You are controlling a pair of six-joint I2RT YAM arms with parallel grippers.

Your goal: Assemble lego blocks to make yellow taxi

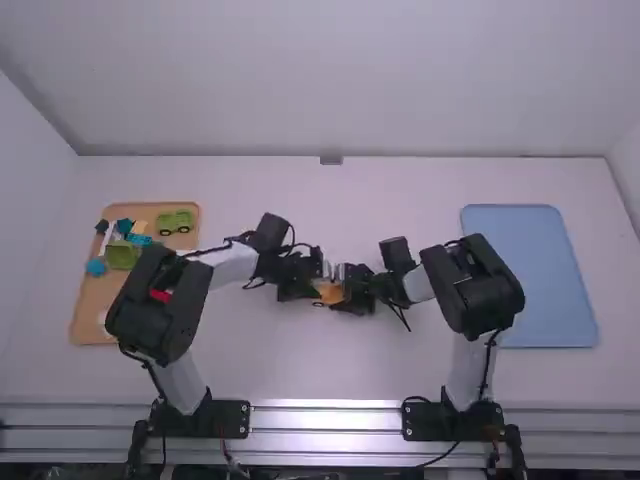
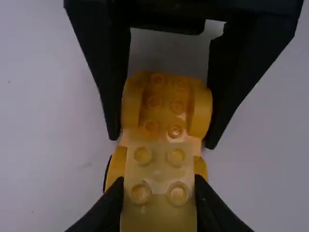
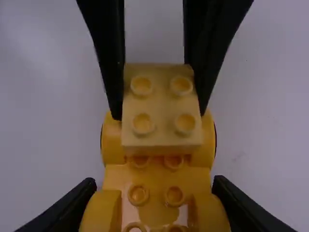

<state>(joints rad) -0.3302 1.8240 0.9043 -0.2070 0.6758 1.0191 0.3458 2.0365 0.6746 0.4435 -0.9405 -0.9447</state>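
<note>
At the table's middle, my left gripper and my right gripper meet at the orange-yellow car base. In the left wrist view my left gripper is shut on a pale yellow four-stud block, which overlaps one end of the studded car base. The right wrist view has this block over the far wheel end of the base. There my right gripper is shut on the base's near end, with a finger outside each rounded side. Whether block and studs touch is unclear.
A tan tray at the left holds a green car, a green block, blue pieces and a red piece beside the left arm. A blue tray lies at the right, beside the right arm.
</note>
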